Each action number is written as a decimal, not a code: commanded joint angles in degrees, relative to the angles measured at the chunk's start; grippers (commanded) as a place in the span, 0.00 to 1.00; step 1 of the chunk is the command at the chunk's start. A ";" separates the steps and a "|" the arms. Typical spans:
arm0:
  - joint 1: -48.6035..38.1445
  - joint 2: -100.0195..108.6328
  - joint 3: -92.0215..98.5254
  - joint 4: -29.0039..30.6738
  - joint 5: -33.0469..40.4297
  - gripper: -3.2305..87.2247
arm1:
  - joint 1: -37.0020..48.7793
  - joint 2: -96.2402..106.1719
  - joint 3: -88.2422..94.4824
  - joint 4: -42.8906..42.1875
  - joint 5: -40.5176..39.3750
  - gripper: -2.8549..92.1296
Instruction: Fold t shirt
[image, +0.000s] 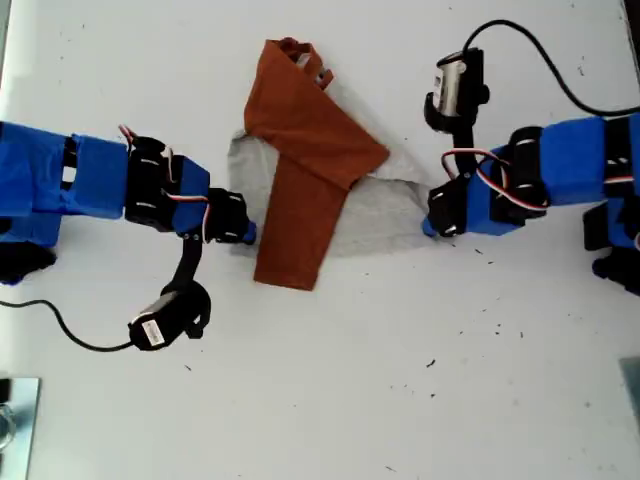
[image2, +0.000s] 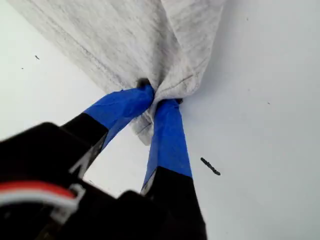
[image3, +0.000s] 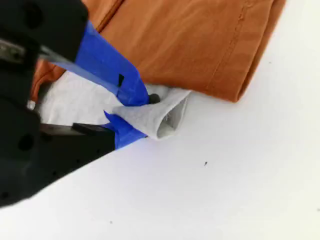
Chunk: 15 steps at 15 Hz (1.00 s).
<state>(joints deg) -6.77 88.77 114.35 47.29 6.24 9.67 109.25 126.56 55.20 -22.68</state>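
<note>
My first gripper (image2: 156, 97) pinches one grey hem corner of the t shirt (image: 320, 180) while my second gripper (image3: 132, 115) clamps the opposite corner beside the orange sleeve, the shirt stretched between them, sleeves folded across its middle.

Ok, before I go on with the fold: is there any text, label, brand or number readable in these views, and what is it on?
None can be read.
t shirt: grey body and rust-orange sleeves show no print or lettering in any view.
White label on the camera module at the exterior view's lower left: too small and blurred to read.
My first gripper and my second gripper: plain blue tape, no markings.
</note>
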 joint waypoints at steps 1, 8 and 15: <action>6.24 1.58 -3.25 3.52 -0.18 0.03 | -6.06 8.53 -0.44 3.96 0.79 0.07; 26.19 15.73 -4.66 4.13 -8.35 0.03 | -24.08 19.42 -8.61 9.23 5.63 0.06; 19.42 34.19 14.24 -3.43 -5.01 0.03 | -14.15 20.83 -7.47 10.02 3.52 0.22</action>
<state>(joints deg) 12.04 119.88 126.56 47.81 3.16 -5.10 127.44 119.71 64.69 -20.57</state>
